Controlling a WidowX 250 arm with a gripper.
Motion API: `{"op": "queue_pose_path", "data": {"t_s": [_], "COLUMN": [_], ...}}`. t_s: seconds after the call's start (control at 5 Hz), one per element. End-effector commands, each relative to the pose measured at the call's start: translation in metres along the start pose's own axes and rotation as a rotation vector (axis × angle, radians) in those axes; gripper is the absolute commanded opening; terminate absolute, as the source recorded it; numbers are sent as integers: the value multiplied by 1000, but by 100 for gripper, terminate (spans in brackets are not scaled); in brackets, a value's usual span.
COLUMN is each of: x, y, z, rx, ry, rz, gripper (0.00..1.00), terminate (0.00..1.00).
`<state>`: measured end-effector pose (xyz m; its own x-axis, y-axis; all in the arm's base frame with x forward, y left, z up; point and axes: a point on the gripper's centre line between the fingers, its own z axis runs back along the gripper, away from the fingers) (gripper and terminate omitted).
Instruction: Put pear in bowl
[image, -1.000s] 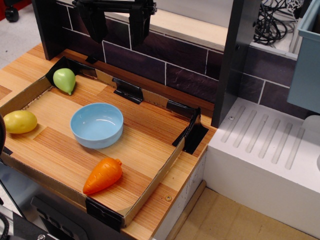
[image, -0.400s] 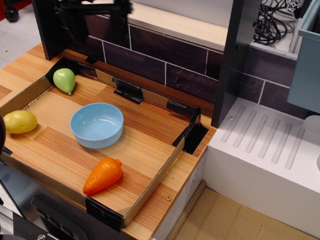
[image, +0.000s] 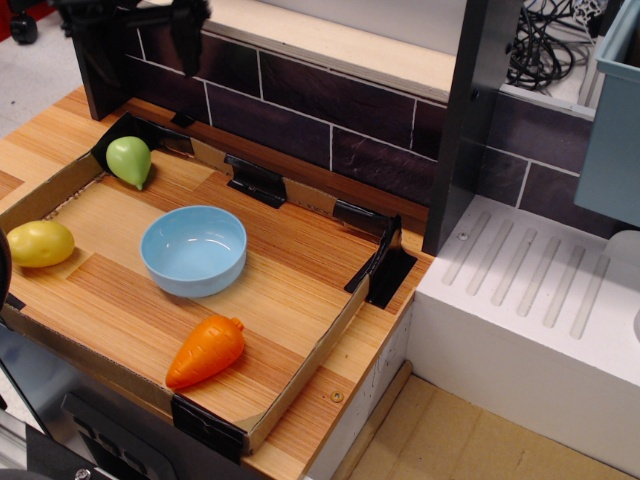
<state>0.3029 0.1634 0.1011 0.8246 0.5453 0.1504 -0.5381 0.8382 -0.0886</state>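
The light green pear (image: 129, 160) lies in the far left corner of the cardboard-edged wooden tray (image: 300, 375). The light blue bowl (image: 194, 250) stands empty near the tray's middle, to the right of and nearer than the pear. My gripper (image: 145, 62) hangs at the top left of the view, high above the pear and slightly behind it. Its two dark fingers (image: 188, 40) stand wide apart with nothing between them. Its upper part is cut off by the frame's top edge.
A yellow rounded fruit (image: 40, 243) lies at the tray's left edge. An orange carrot (image: 206, 351) lies near the front rim. A dark tiled wall (image: 330, 110) runs behind the tray, a dark post (image: 470, 120) stands at the right, and a white ribbed drainer (image: 540, 300) lies beyond it.
My gripper has moved left along the back wall, from above the tray's back middle to above the pear's corner. Its jaws stay open. Nothing on the tray has moved.
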Motion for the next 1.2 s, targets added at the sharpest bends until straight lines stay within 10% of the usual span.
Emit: {"op": "queue_pose_path", "data": {"t_s": [0.0, 1.0], "x": [4, -2], "y": [34, 31], "z": [-2, -43], "rx": [25, -26], "ry": [-87, -18], "rz": [-10, 78], "gripper": [100, 100], "terminate": [0, 0]}}
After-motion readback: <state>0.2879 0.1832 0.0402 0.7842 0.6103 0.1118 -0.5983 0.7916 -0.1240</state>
